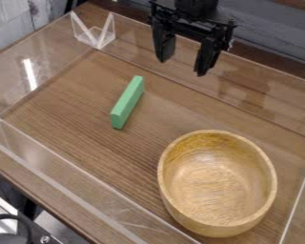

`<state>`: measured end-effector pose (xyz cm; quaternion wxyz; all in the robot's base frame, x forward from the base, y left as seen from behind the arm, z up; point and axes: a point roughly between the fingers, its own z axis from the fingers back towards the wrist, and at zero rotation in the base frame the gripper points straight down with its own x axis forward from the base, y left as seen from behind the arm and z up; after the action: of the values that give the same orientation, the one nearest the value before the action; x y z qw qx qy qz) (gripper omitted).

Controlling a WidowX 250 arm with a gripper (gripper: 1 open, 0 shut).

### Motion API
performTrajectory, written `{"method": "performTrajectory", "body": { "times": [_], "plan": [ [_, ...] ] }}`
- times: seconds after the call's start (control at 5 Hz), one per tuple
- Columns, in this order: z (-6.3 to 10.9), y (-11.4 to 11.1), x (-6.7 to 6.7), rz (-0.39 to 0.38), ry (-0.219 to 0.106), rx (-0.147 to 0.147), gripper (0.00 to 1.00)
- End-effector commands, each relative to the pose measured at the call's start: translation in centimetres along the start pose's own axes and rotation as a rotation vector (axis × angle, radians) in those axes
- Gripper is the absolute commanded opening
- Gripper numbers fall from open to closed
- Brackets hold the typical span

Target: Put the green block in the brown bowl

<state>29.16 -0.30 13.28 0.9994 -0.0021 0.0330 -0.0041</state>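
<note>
A: End effector?
B: The black, blocky two-fingered gripper (pixel 193 40) hung at the top, jaws spread wide, nothing between them.
A: The block?
B: The slim, solid green rectangular block (pixel 127 102) lay flat on the brown wood-grain tabletop (pixel 85 148), below and left of the gripper in view. Long axis ran near-vertical in frame, upper end leaning right; smooth, straight-edged.
A: Beyond it?
B: The round, light-brown, thick-rimmed bowl (pixel 217 183), lower right, apart from the block, its hollow shallow.
</note>
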Motion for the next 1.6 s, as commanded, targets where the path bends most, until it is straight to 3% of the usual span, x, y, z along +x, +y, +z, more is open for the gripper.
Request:
{"method": "performTrajectory", "body": {
  "times": [0.0,0.2,0.4,1.4],
  "plan": [
    [-0.9,1.6,-0.1,0.02,0.003,0.0,1.0],
    [-2.9,3.8,-0.6,0.048,0.019,0.002,1.0],
    [-3.7,5.5,-1.1,0.058,0.009,0.007,1.0],
    [-6.5,8.1,-0.9,0.068,-0.004,0.001,1.0]
  ]
}}
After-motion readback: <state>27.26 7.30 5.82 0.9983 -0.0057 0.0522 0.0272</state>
